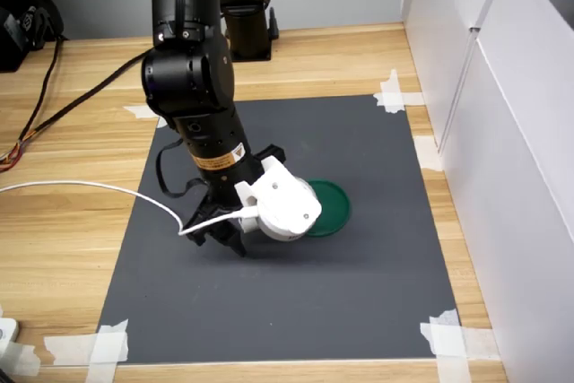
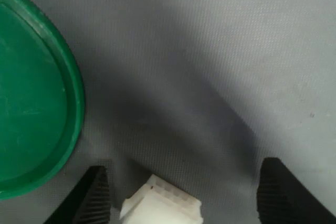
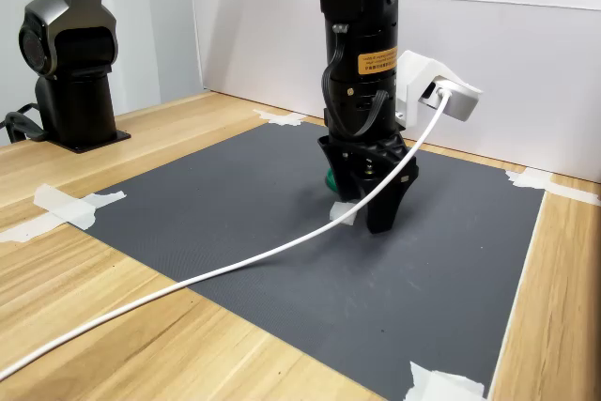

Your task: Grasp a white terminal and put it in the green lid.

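Terminal (image 2: 161, 207) lies on the grey mat (image 2: 210, 66), between my hand's (image 2: 186, 198) spread fingers (image 2: 278, 192), nearer one finger, neither clamped on it. Lid (image 2: 31, 103) sits flat just beside, apart from the terminal.

Dark grey mat (image 1: 359, 293) on wooden table (image 1: 72, 221), white tape strips (image 1: 448, 334) at its 4 corners. White panel wall (image 1: 511, 132) at frame right.

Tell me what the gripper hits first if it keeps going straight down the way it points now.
Most likely the white terminal, which lies on the dark mat between the open gripper fingers, nearer one finger. The green lid sits off to the side, out of that line.
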{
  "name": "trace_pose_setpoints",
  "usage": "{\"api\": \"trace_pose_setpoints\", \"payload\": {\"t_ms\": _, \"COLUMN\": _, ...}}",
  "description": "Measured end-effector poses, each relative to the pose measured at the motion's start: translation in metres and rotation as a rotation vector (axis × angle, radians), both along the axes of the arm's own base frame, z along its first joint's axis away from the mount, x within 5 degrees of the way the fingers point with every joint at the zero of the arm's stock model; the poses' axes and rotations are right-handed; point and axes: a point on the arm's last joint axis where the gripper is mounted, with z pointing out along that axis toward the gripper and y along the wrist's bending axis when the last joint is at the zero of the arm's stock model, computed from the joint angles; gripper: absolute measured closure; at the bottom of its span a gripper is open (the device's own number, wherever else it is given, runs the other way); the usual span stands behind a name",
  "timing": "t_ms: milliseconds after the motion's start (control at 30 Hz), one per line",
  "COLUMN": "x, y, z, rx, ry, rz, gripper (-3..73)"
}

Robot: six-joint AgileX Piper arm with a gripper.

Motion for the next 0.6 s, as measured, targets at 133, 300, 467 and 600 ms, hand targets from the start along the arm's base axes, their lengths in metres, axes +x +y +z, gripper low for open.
{"api": "trace_pose_setpoints", "payload": {"t_ms": 133, "x": -0.0008, "y": -0.0004, "z": -0.0006, "rx": -0.002, "ry": 0.012, "rz": -0.013, "gripper": 5.0}}
{"api": "trace_pose_setpoints", "payload": {"t_ms": 300, "x": -0.0008, "y": -0.001, "z": -0.0006, "rx": -0.007, "ry": 0.012, "rz": -0.018, "gripper": 9.6}}
{"api": "trace_pose_setpoints", "payload": {"t_ms": 467, "x": -0.0009, "y": -0.0031, "z": -0.0013, "rx": -0.034, "ry": 0.015, "rz": -0.008, "gripper": 15.7}}
{"api": "trace_pose_setpoints", "payload": {"t_ms": 600, "x": -0.0011, "y": -0.0036, "z": -0.0014, "rx": -0.039, "ry": 0.017, "rz": -0.01, "gripper": 19.3}}
